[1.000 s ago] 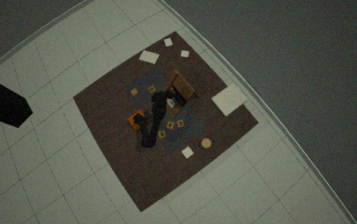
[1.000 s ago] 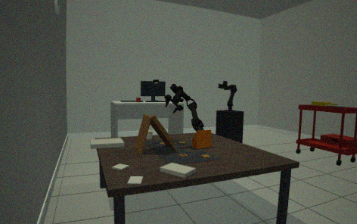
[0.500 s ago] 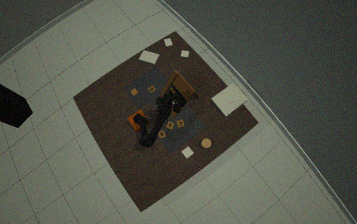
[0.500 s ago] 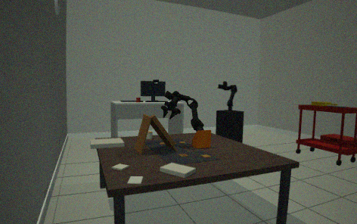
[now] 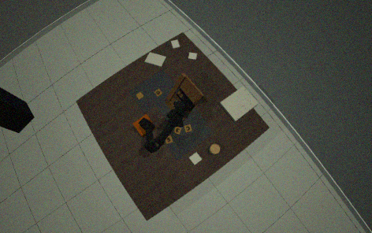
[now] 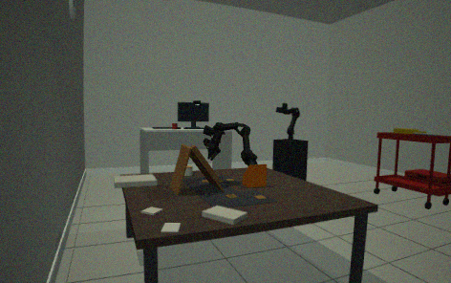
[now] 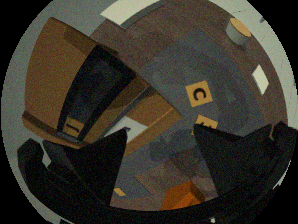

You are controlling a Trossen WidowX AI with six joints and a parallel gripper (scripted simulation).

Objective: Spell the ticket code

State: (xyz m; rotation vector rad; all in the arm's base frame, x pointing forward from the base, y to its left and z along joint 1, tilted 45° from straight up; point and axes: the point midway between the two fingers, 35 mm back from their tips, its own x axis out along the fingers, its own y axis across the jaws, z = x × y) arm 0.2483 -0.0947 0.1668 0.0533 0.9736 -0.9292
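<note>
The brown board (image 5: 193,91) (image 6: 206,169) (image 7: 42,75) leans like a tent, with the black letter rail (image 7: 95,90) on its face. One tile (image 7: 72,127) sits at one end of the rail. The white ticket (image 7: 124,127) is partly behind a finger; its code is unreadable. The C tile (image 7: 199,93) (image 5: 187,128) and E tile (image 7: 206,121) (image 5: 177,130) lie beside the board, near another tile (image 5: 169,139). Two more tiles, one (image 5: 158,92) and another (image 5: 139,95), lie on the other side. My gripper (image 7: 160,131) (image 6: 210,156) is open and empty above the board's lower side.
An orange block (image 5: 139,127) (image 6: 254,176) (image 7: 181,196) stands by the arm's base. A round wooden-topped container (image 5: 214,149) (image 7: 238,32) and a white square (image 5: 195,158) (image 7: 260,79) lie beyond the tiles. A large white slab (image 5: 239,104) (image 6: 136,181) is at the counter's edge.
</note>
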